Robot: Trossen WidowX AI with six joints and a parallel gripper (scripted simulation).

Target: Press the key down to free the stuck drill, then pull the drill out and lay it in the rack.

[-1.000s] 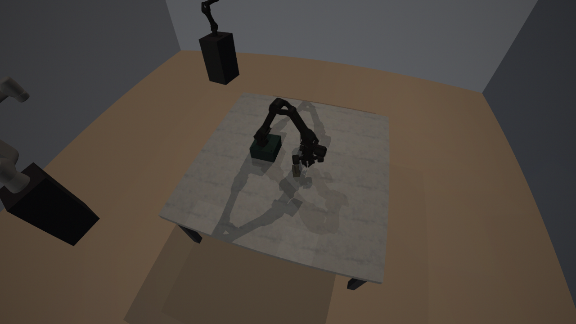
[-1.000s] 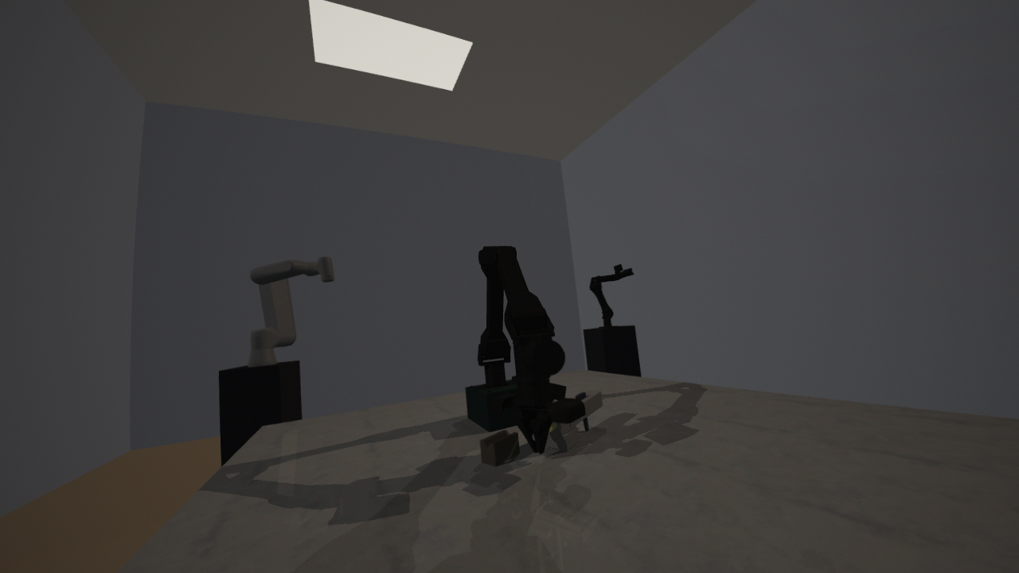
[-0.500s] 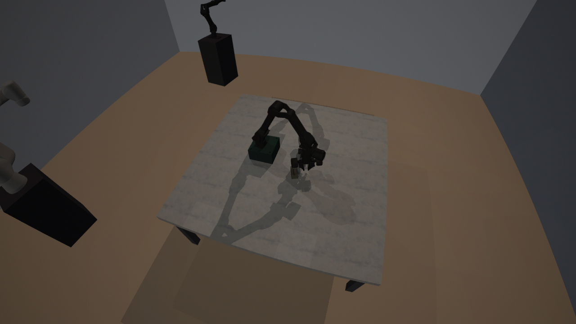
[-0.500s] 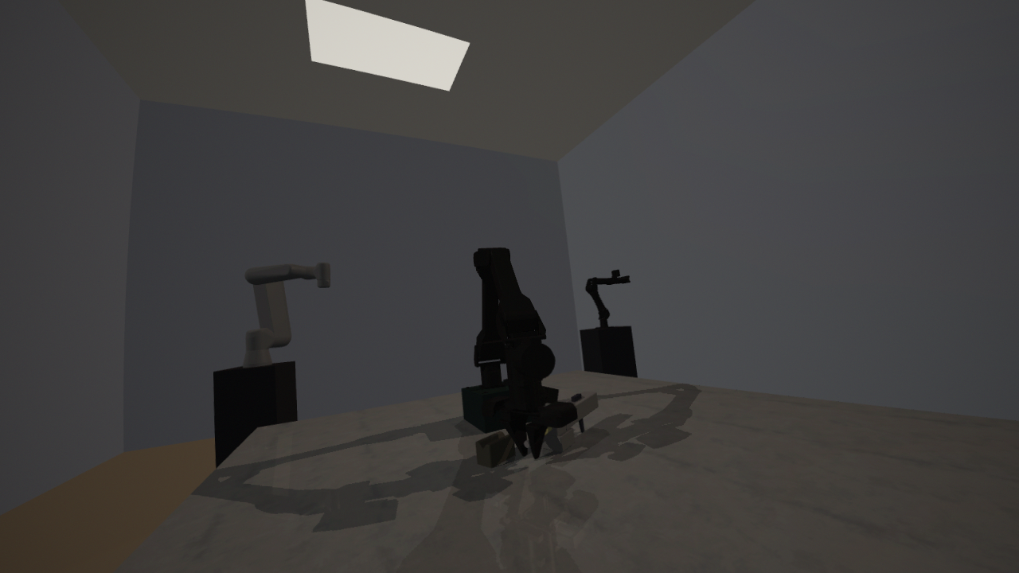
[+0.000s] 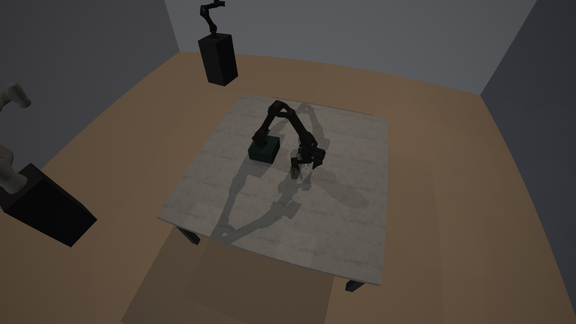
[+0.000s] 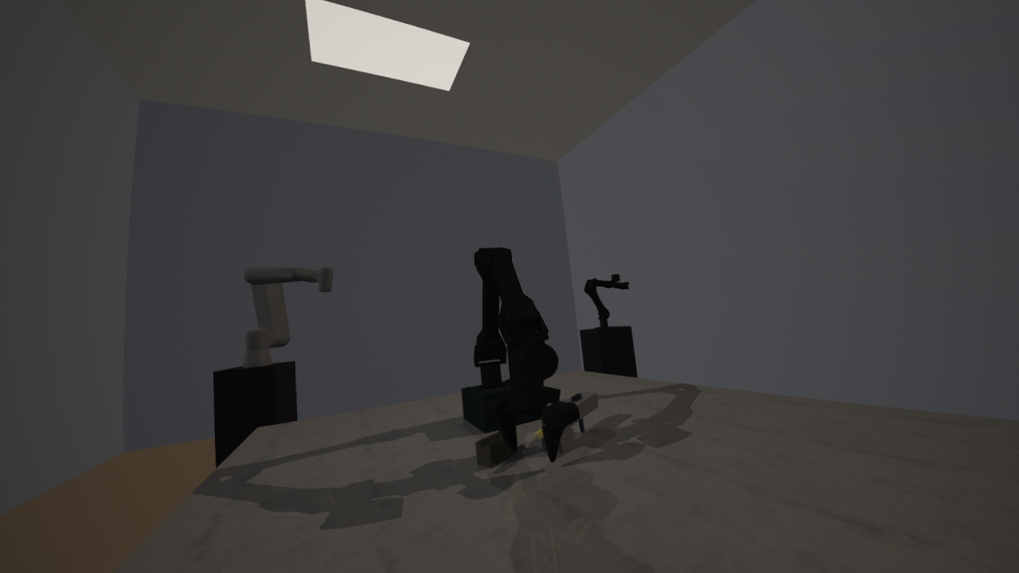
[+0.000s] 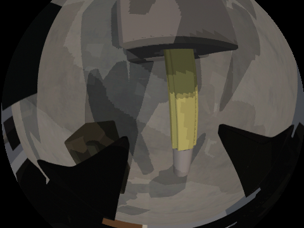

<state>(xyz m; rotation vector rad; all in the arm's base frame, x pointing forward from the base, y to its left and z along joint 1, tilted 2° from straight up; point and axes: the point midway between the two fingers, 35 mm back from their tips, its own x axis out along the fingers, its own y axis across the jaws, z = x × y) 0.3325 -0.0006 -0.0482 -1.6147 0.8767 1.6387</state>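
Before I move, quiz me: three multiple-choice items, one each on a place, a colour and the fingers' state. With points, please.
1. In the wrist view, where is the small brown block?
A. Beside the picture's left finger
B. Beside the picture's right finger
C. On top of the yellow part

2. What colour is the box under the working arm?
A. White
B. Dark green
C. Orange

3. How are the fingers?
A. Shut on the block
B. Shut, empty
C. Spread open

1: A, the block (image 5: pixel 294 173) (image 6: pixel 492 450) (image 7: pixel 92 140) shows partly behind that finger, away from the yellow part (image 7: pixel 183 117).
2: B, the box (image 5: pixel 263 153) (image 6: pixel 475 408) under the arm's foot looks dark green in the top view.
3: C, the fingers stand wide apart, either side of the yellow part, with a gap to it on both sides.
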